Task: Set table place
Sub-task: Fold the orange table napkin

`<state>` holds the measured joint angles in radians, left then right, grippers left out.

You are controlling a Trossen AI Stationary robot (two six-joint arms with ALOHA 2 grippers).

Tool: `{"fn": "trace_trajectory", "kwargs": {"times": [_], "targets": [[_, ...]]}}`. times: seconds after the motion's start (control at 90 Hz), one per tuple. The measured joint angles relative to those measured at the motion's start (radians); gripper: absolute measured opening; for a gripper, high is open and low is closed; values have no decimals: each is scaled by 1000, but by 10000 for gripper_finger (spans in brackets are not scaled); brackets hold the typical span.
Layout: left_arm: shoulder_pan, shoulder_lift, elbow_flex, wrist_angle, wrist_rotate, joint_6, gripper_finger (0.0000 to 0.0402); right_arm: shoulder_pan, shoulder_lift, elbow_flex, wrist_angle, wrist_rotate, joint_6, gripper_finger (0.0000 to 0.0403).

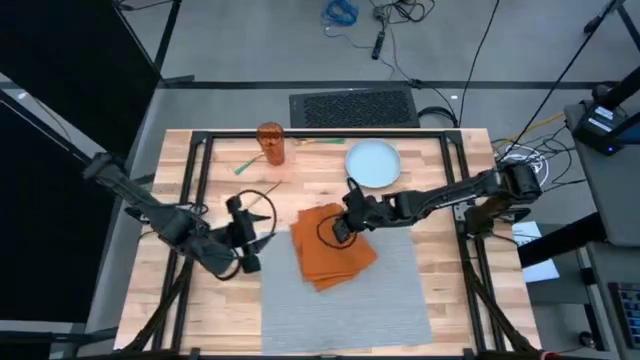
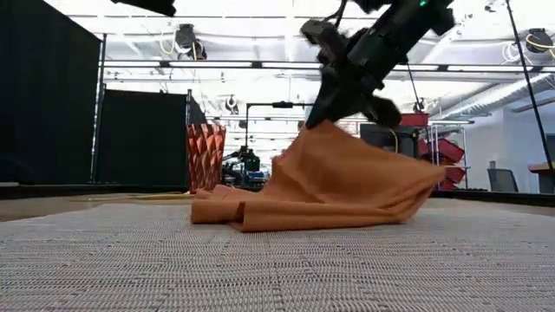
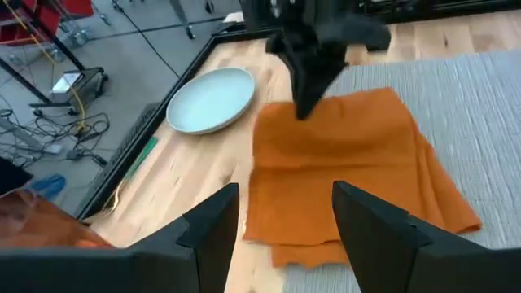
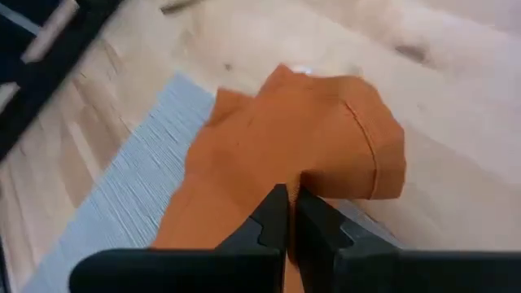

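An orange cloth napkin [image 1: 332, 248] lies folded over the far left corner of the grey woven placemat [image 1: 350, 295], partly on the wooden table [image 1: 440, 290]. My right gripper [image 1: 336, 229] is shut on the napkin from above. My left gripper [image 1: 250, 238] hovers open to the left of the napkin; in its wrist view its fingers [image 3: 213, 232] frame the napkin's near edge [image 3: 326, 236] without touching it. A round pale plate [image 1: 372, 163] rests on the table behind the mat. My right gripper pinches a raised bit of the napkin near its far edge [image 4: 281, 175] between its two fingers. The fingers [image 2: 334, 91] point down, slanting in from the table's right. The cloth is drawn up into a peak [image 2: 325, 132], and the rest of it lies spread on the placemat [image 2: 260, 260]. One layer or several, I cannot tell.
An orange faceted cup [image 1: 270, 143] stands at the far left of the table, with thin green sticks [image 1: 246, 165] lying beside it. The black metal frame [image 1: 195, 170] edges the tabletop. Bare placemat stretches toward the table's near edge.
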<state>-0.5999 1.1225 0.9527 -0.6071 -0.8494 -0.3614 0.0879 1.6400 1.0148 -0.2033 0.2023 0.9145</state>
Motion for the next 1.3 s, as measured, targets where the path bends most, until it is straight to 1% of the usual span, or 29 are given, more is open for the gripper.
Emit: {"fn": "trace_trajectory", "kwargs": {"times": [0.133, 0.356, 0.5, 0.678, 0.833, 1.167, 1.244, 1.3], "targets": [[-5, -24, 0, -60, -1, -7, 184, 0, 109, 109, -37, -40, -58, 0], [-9, -38, 0, -269, 0, -175, 184, -2, 242, 326, -150, -67, -170, 0], [-38, -39, 0, -320, 1, -229, 184, -4, 295, 402, -182, -79, -185, 0], [-72, -39, 0, -324, 1, -234, 184, -10, 352, 434, -198, -125, -163, 0], [-93, -39, 0, -325, 0, -235, 184, -3, 376, 434, -199, -127, -128, 0], [-112, -39, 0, -331, -13, -236, 184, 2, 386, 435, -80, -121, -79, 0], [-112, -39, 0, -331, -14, -236, 184, 6, 400, 437, -42, -118, -72, 0], [-112, -39, 0, -331, -16, -236, 184, 8, 417, 436, -46, -123, -61, 0]]}}
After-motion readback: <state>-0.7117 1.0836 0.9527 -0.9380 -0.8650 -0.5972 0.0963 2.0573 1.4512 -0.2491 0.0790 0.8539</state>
